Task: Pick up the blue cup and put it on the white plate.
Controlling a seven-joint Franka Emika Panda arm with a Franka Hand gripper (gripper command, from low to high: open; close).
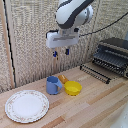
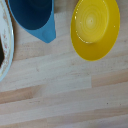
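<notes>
The cobalt cup, a medium-blue mug with a side handle, stands on the wooden table between the plate and the yellow bowl. In the wrist view the cup shows from above with its handle pointing into the picture. The white plate with a patterned beige rim lies at the exterior view's left front; its rim shows in the wrist view. My gripper hangs well above the cup, fingers apart and empty. The fingers do not show in the wrist view.
A yellow bowl sits right beside the cup, at the exterior view's right; it also shows in the wrist view. A toaster oven with its door open stands at the back right. A woven screen backs the table.
</notes>
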